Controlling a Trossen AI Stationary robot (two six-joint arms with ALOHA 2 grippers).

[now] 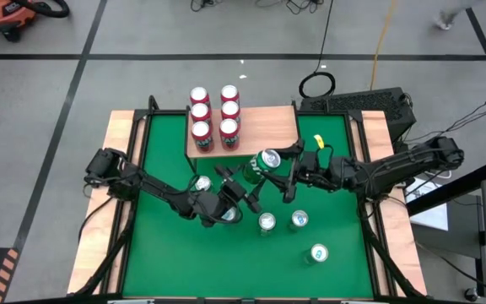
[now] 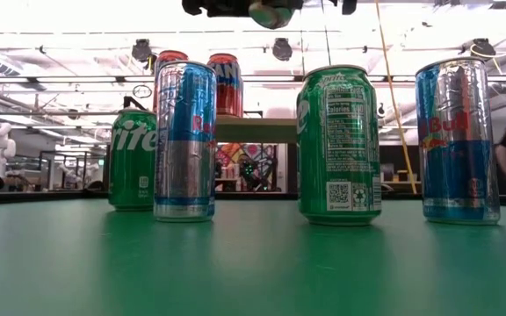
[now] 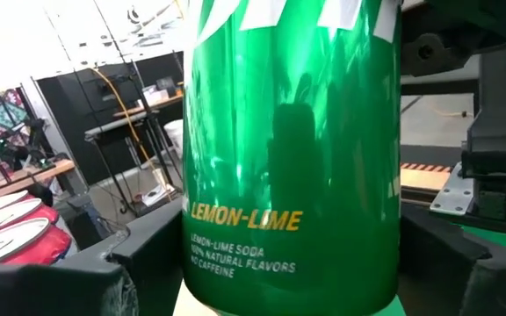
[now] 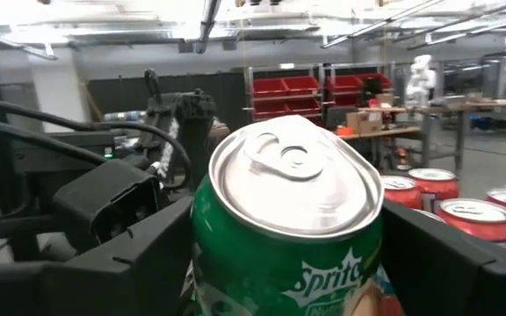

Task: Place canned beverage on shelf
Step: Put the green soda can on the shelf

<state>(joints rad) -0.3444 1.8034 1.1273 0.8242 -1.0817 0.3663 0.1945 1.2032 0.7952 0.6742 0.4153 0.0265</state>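
Green can held aloft beside the shelf

Both the left gripper (image 1: 245,190) and right gripper (image 1: 282,169) clasp the green Sprite can (image 1: 262,163); it hangs tilted just off the shelf (image 1: 264,127) front edge.

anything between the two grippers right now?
Yes: a green Sprite can, tilted, between left gripper and right gripper, per high view.

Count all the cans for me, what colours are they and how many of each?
Red metal soda cans, on the light-wood shelf: 6
Green metal lemon-lime soda cans, two standing on the green table and one held up in the air: 3
Blue-and-silver metal energy drink cans, on the table: 3
Total: 12 cans
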